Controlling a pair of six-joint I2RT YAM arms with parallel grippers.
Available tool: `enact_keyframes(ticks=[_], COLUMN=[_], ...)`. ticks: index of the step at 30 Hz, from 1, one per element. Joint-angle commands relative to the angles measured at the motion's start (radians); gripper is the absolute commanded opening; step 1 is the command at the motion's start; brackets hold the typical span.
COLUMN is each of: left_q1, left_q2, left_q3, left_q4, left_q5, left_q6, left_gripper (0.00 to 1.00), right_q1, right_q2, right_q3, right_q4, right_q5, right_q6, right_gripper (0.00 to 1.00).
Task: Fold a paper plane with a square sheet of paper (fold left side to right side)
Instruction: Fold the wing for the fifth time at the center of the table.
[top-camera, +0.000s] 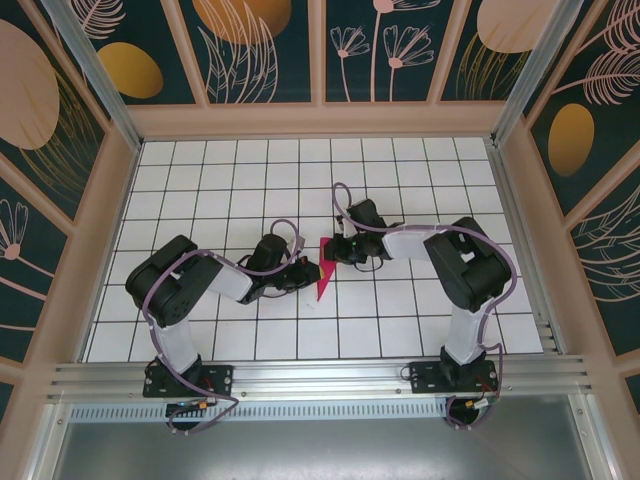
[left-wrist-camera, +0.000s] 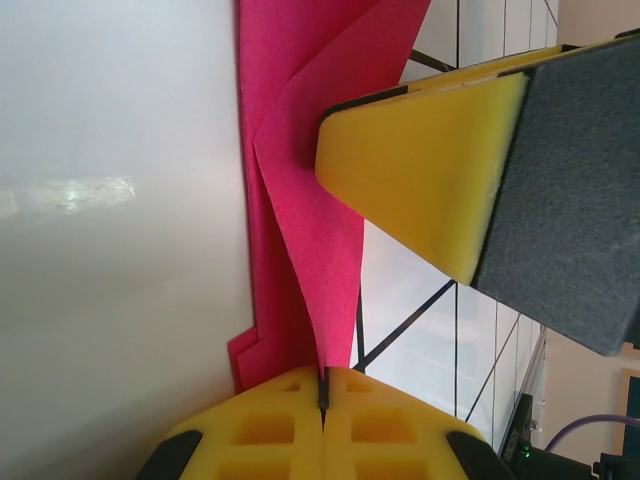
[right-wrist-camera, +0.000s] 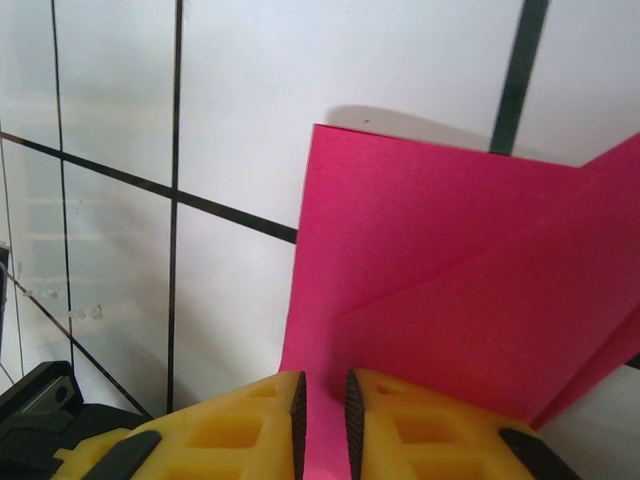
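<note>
My left claw (top-camera: 303, 272) is pressed fully closed, and in its wrist view the yellow fingertips (left-wrist-camera: 290, 425) meet with no gap; a tapering edge of the pink paper (left-wrist-camera: 300, 200) runs straight into the seam between them, so I am pinching it there. My right claw (top-camera: 336, 250) is drawn down to a narrow slit; in its own wrist view the pink paper (right-wrist-camera: 450, 280) passes between the two yellow fingertips (right-wrist-camera: 250, 425), not clamped. The paper shows diagonal creases and overlapping layers in both wrist views. From above, the pink paper (top-camera: 324, 268) reads as a slim sliver near the middle of the white gridded table (top-camera: 230, 180), held by my left claw only, its point toward the near edge. One right finger (left-wrist-camera: 430, 170), yellow with a grey pad, lies across the paper in the left wrist view.
</note>
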Motion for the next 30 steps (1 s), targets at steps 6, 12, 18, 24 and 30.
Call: enact_keyframes(ticks=[6,12,18,24,30], left_q1=[0.001,0.001,-0.017,-0.053,-0.078], left_q2=[-0.083,-0.255,-0.351,-0.260,-0.163], left_q3=[-0.017,-0.025,-0.006,0.031,0.081], left_q4=[-0.110,-0.217,-0.295,-0.268,-0.290], left_q5=[-0.064,-0.069,-0.025,0.033,0.026], left_q6=[0.068,0.126,0.162,0.158,0.176], left_gripper=[0.05,0.11,0.11,0.10,0.10], right_q1=[-0.030,-0.033,-0.033,-0.032,-0.032], right_q2=[0.057,0.059,0.061,0.061,0.060], right_q3=[-0.024,-0.030,-0.027,-0.027,-0.022], right_q4=[-0.115,-0.108,-0.103,-0.102,-0.107], right_q5=[0.077,0.073,0.069,0.069,0.067], right_q6=[0.008,0.009,0.009,0.006,0.004], right_gripper=[0.20,0.19,0.19,0.19,0.19])
